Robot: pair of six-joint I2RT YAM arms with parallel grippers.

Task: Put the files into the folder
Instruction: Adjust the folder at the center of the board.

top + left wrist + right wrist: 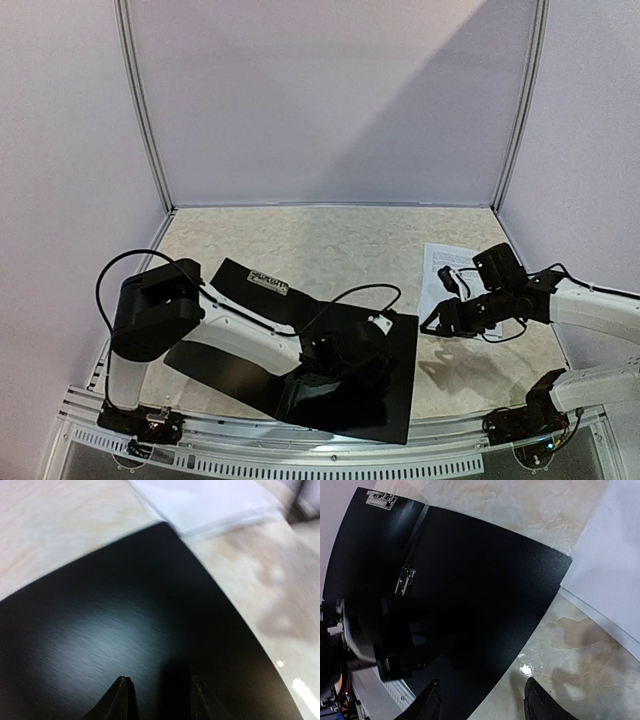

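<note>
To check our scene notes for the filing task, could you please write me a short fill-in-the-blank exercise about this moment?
1. The large flat black hinged folder lies ____ on the beige marbled table.
2. In the top view, the thin white printed paper sheets lie on the table to the ____ of the folder.
3. The left claw is directly above the black ____.
4. The right claw is open and holds ____.

Missing words: open; right; folder; nothing.
</note>
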